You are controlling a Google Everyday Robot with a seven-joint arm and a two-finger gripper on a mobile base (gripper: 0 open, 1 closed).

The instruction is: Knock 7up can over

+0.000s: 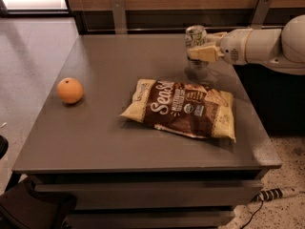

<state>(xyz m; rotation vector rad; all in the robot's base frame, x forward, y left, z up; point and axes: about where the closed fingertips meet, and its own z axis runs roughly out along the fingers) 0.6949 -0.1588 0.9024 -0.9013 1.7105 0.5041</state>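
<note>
**7up can upright; knock not yet made**

The 7up can is seen upright at the far right of the bench; the tool is held at its side, brought in from the right; it is clamped on the can; the tipping is judged wholly outstanding; a chip bag and an orange are found nearer.
</note>
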